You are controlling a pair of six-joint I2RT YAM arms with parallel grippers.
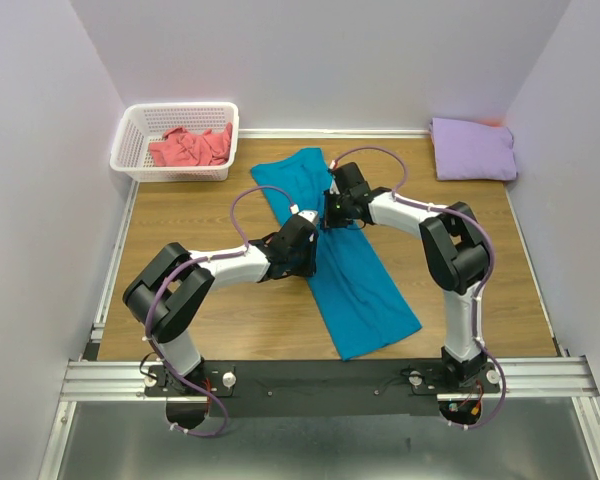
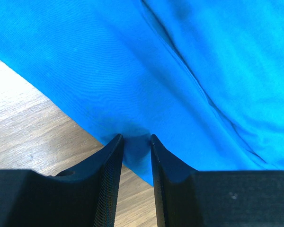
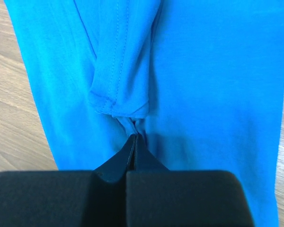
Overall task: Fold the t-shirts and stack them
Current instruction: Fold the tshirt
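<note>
**The right claw pinches the teal shirt mid-length, ready for a fold**

Top view: the teal-blue t-shirt (image 1: 355, 290) lies as a long diagonal strip across the middle of the wooden bench (image 1: 210, 310). The left claw (image 1: 302, 232) sits at its left edge and the right claw (image 1: 335, 208) on its middle, close together. Far left of the shirt, a white basket (image 1: 130, 150) holds the crumpled coral-pink t-shirt (image 1: 190, 148). Far right of it, the pale lavender t-shirt (image 1: 472, 150) rests folded in the corner. Plain pale walls close in three sides.

Left wrist view: the claw is narrow, the shirt's edge lying flat beneath its parted fingers (image 2: 114, 156), with bare wood beside that edge.

Right wrist view: the claw is fully closed on a small pucker of cloth just below a tucked-in sleeve (image 3: 120, 71).

The step looks like the lengthwise fold of this shirt. Next, the right claw would likely let go of the cloth and the left claw open wider.
</note>
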